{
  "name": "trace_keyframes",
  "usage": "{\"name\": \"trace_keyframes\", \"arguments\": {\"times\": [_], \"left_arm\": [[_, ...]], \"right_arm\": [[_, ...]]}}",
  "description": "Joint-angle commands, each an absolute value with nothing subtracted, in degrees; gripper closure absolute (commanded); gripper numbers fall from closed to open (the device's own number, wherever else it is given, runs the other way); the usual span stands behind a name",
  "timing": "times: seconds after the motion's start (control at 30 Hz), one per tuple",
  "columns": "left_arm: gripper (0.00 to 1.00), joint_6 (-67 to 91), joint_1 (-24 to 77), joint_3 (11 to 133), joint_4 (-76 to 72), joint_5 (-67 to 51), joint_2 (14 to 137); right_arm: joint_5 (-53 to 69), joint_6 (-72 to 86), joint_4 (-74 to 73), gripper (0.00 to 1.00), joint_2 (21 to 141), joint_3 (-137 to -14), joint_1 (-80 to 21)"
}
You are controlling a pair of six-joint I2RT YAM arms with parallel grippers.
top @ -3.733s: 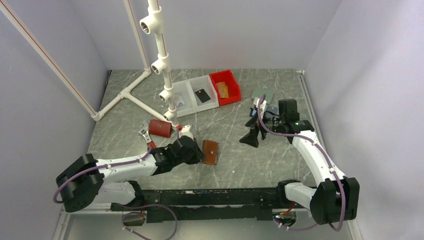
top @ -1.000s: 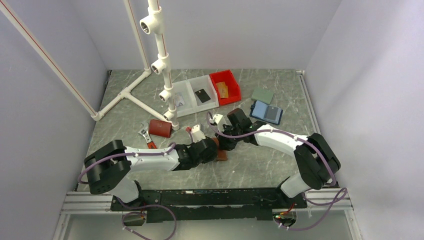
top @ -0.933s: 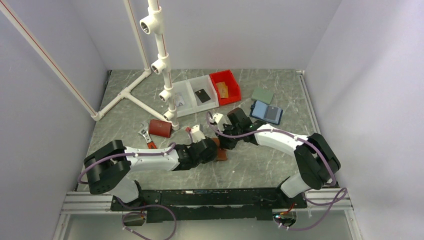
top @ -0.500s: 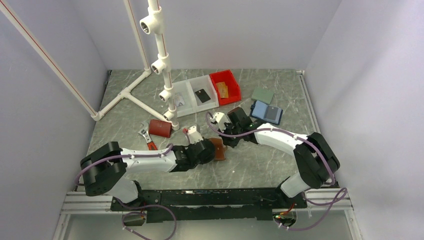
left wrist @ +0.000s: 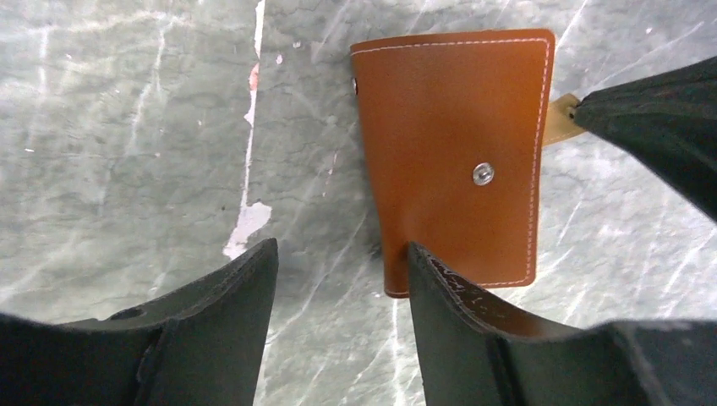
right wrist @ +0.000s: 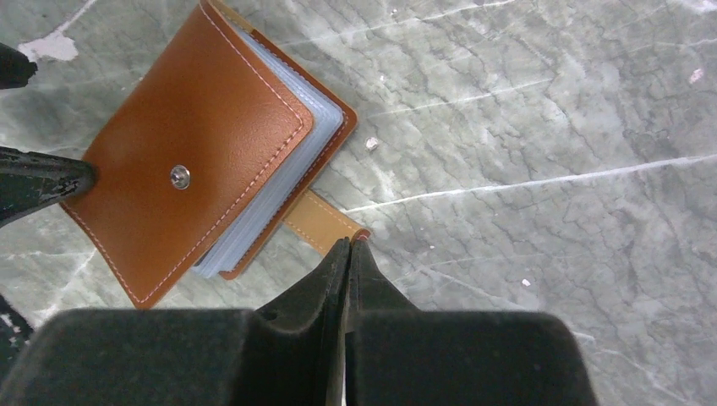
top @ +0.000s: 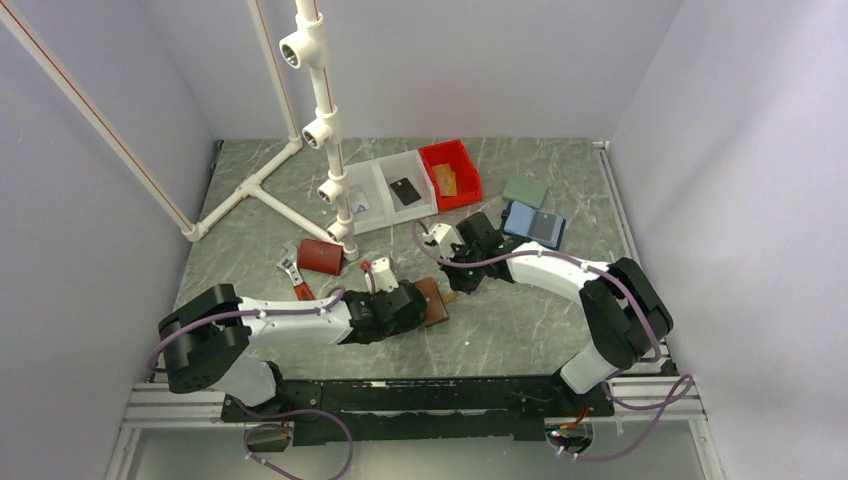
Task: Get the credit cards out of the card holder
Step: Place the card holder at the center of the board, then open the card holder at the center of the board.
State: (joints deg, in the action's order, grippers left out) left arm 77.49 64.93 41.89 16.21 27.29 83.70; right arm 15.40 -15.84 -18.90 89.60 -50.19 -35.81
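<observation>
The card holder lies closed on the table, a brown leather wallet with a metal snap. Pale blue sleeves show along its edge, and any credit cards inside are hidden. One black credit card lies in a clear bin. My left gripper is open at the holder's near corner, one fingertip overlapping its edge. My right gripper is shut on the tip of the holder's tan strap.
A clear two-part bin and a red bin stand at the back. A blue case and a pale green flat piece lie at the right. A dark red object, a wrench and a white pipe frame stand at the left.
My left gripper has opened and let go of the holder, which now lies flat. My right gripper has shifted slightly back and pinches the strap's tip.
</observation>
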Motion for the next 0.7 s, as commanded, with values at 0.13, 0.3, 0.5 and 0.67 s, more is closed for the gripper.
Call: {"name": "trace_keyframes", "arguments": {"times": [0.13,0.3,0.5,0.67], "left_arm": [[0.33,55.96,65.8,42.08,13.76,19.66,75.7],[0.22,51.25,65.83,34.78,0.61,14.26,67.6],[0.01,55.95,65.82,32.23,-0.24,17.04,63.11],[0.0,56.1,65.74,32.17,2.23,17.76,61.07]], "right_arm": [[22.22,-13.66,-20.2,0.97,89.91,-52.89,-34.11],[23.3,-13.43,-20.3,0.96,90.0,-52.97,-33.68],[23.95,-13.44,-20.48,0.96,90.09,-53.01,-33.64],[24.15,-13.36,-20.48,0.96,90.07,-53.09,-33.6]]}}
